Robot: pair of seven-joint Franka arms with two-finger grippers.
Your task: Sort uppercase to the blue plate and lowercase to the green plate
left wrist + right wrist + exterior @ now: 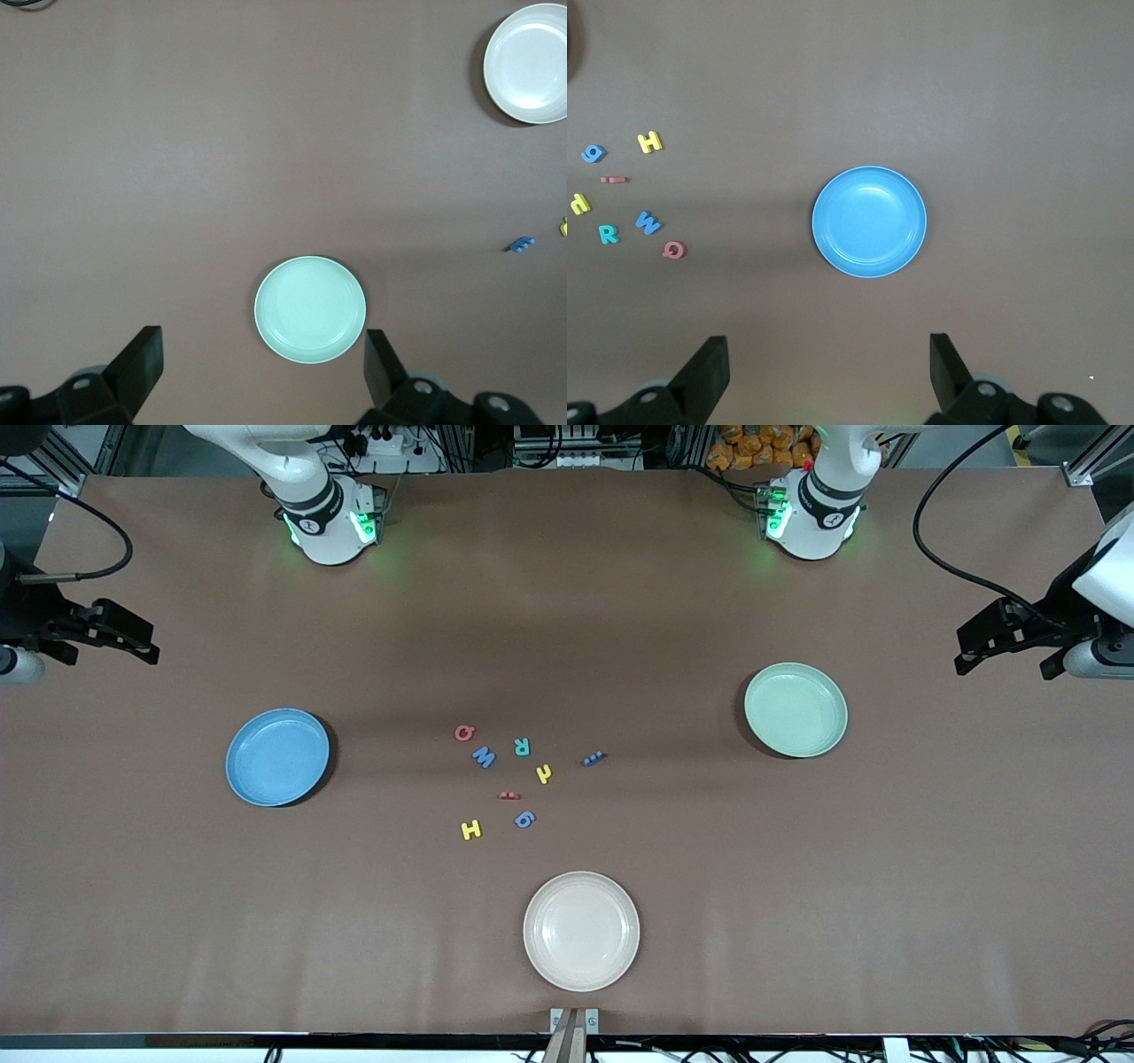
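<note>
Nearest the front camera, a round cream-white plate [580,931] sits on the brown desk [886,886] with nothing in it. Farther back lies a cluster of eight small foam letters: yellow H [471,830], rounded blue g-like letter [524,819], small red letter [508,795], yellow hooked letter [544,774], blue letter lying on edge [594,758], blue W [484,757], teal R [523,746] and red Q [464,732].

The round sky-blue plate [277,756] toward the right arm's end and the round mint-green plate [796,709] toward the left arm's end both hold nothing.

The right gripper [828,376] hangs over the desk beside the blue plate, fingers spread wide, gripping nothing. The left gripper [264,372] hangs likewise by the green plate, fingers apart. All letters lie well apart from both.
</note>
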